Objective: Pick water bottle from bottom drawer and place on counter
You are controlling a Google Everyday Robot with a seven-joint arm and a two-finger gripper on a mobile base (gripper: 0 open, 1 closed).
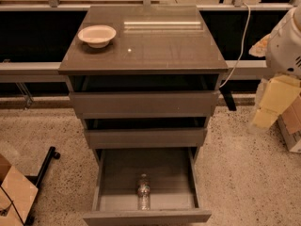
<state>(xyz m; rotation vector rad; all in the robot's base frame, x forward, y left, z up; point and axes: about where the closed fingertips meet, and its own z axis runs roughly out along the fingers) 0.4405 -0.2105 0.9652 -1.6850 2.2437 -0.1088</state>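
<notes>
The water bottle (143, 191) lies in the open bottom drawer (117, 173), near the middle of its front, cap pointing to the back. The drawer is pulled far out. The counter (160, 46) is the glossy grey-brown top of the cabinet. My gripper (274, 103) is the pale yellow piece under the white arm (286, 41) at the right edge. It hangs to the right of the cabinet at the height of the upper drawers, well above and to the right of the bottle, and holds nothing.
A white bowl (97, 35) sits on the counter's back left. The two upper drawers (143, 103) stand slightly open. A white cable (241, 41) hangs at the cabinet's right. A cardboard box (14, 192) and a black stand foot (44, 166) are on the floor at left.
</notes>
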